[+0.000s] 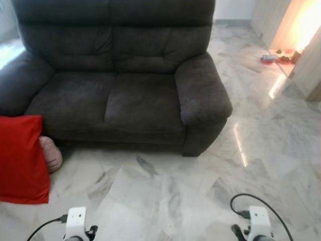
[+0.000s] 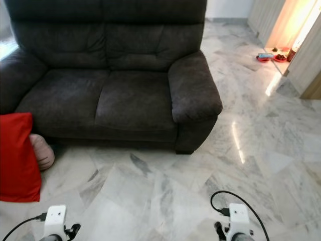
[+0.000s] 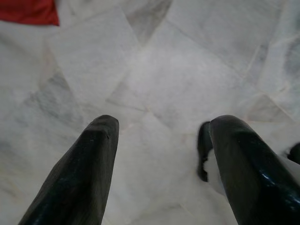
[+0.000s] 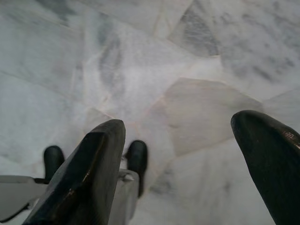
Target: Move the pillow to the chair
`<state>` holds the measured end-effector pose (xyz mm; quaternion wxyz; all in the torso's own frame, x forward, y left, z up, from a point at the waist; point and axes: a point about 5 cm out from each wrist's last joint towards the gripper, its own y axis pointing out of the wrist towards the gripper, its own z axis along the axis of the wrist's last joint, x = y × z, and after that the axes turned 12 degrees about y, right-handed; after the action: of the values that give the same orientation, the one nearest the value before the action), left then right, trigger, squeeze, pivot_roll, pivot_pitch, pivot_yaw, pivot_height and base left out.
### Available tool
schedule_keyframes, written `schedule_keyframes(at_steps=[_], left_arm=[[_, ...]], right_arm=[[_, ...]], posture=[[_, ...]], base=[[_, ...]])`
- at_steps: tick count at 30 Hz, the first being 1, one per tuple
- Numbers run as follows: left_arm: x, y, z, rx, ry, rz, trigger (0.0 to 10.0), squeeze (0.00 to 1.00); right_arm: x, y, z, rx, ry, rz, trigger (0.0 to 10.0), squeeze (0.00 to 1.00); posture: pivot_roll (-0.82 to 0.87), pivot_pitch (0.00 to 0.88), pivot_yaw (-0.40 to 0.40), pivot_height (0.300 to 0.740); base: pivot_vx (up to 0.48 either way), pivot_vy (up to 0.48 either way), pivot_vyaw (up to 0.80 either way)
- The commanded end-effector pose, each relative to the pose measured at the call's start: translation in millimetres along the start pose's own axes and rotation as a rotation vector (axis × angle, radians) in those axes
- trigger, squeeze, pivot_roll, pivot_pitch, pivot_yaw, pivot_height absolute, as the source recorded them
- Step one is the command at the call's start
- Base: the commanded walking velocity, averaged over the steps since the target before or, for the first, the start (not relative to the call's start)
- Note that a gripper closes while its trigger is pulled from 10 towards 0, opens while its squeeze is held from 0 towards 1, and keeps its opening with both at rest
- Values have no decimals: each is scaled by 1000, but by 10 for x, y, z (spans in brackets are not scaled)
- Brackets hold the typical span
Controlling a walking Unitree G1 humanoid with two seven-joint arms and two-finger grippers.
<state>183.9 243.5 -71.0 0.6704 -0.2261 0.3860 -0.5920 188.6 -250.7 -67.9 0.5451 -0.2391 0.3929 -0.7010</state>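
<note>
Nearest, the left gripper (image 3: 159,154) and right gripper (image 4: 187,159) hang low over the glossy grey-veined marble floor (image 1: 165,196), their tapered black fingers spread wide and holding nothing. Further on, the flat red pillow (image 1: 20,158) stands on the floor against the left end of the couch, a rounded pinkish cushion (image 1: 51,153) beside it. Beyond sits the plush, dark grey two-seat couch (image 1: 120,80).
</note>
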Motion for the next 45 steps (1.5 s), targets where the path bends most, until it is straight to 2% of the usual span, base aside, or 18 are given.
schedule_keyframes(at_steps=[1, 8, 13, 15, 27, 29, 38, 45], left_arm=[[13, 2, -6, -11, -2, -4, 10000, 0], [13, 2, -6, -11, -3, -4, 10000, 0], [11, 1, -7, -11, -2, -6, 10000, 0], [11, 1, -7, -11, -1, -6, 10000, 0], [10, 2, -4, -10, 1, -8, 10000, 0], [10, 2, -3, -10, 1, -8, 10000, 0], [7, 2, -3, -10, 2, -6, 10000, 0], [10, 2, -3, -10, 3, -8, 10000, 0]], right_arm=[[51, -14, -33, -10, -2, -13, 10000, 0], [51, -14, -22, -6, -28, -11, 10000, 0], [47, -13, -29, -9, -16, -7, 10000, 0], [48, -14, -36, -8, 9, -11, 10000, 0], [44, -13, -32, -5, 9, -9, 10000, 0], [42, -12, -21, -2, -16, -4, 10000, 0], [37, -12, -19, 3, -5, 0, 10000, 0], [43, -13, -15, 8, -10, -6, 10000, 0]], posture=[[-7, 52, 22, 740], [-7, 52, 22, 740], [-7, 54, 23, 740], [-7, 54, 23, 740], [-7, 52, 24, 740], [-6, 52, 23, 740], [-7, 53, 24, 740], [-8, 53, 23, 740]], base=[[0, 259, 0], [0, 260, 0], [0, 257, 629], [0, 261, 0], [0, 260, 0], [0, 261, 0], [0, 260, 674], [0, 260, 0]])
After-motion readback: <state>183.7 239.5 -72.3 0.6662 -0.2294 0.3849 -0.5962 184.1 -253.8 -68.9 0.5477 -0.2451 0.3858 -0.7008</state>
